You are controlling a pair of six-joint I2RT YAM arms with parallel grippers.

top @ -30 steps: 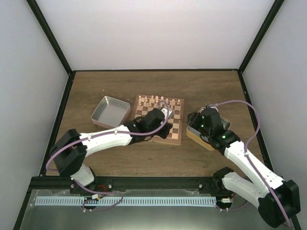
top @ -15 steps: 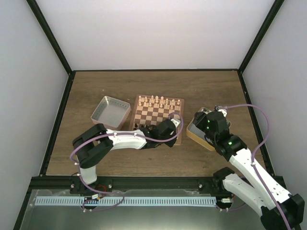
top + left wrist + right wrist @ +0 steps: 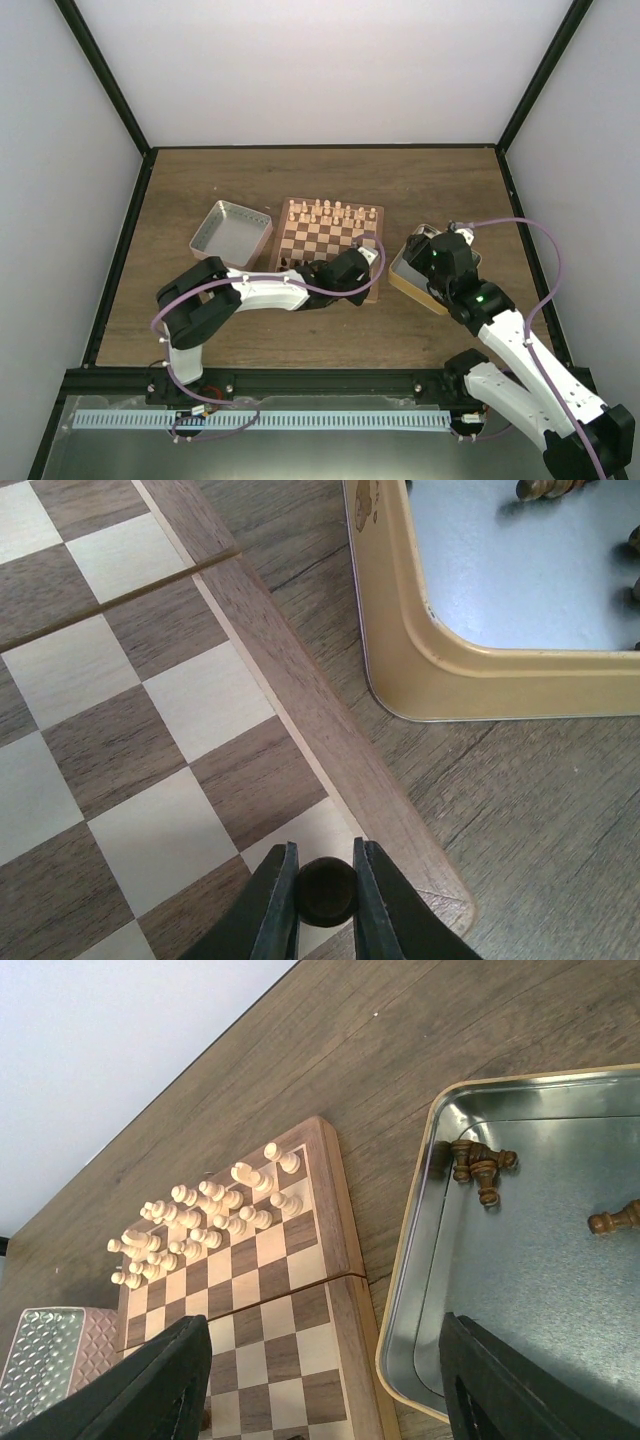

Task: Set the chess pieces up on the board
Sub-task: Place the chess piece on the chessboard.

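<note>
The board (image 3: 322,240) lies mid-table, with cream chessmen (image 3: 325,210) on its far rows. My left gripper (image 3: 362,264) is at the board's near right corner. In the left wrist view it (image 3: 325,890) is shut on a small dark brown chess piece (image 3: 325,892), held over the corner's light square beside the rim (image 3: 330,740). My right gripper (image 3: 330,1400) is wide open and empty, above the gap between the board (image 3: 345,1230) and the gold tin (image 3: 410,1290). Several dark chess pieces (image 3: 478,1165) lie in that tin.
The gold-rimmed tin (image 3: 412,282) sits right of the board, close to its edge (image 3: 400,630). An empty silver tin (image 3: 232,232) stands left of the board. Cream chessmen (image 3: 200,1220) crowd the far rows.
My left gripper has moved from the board's middle to its near right corner, then stayed. My right arm drew back slightly toward the tin.
</note>
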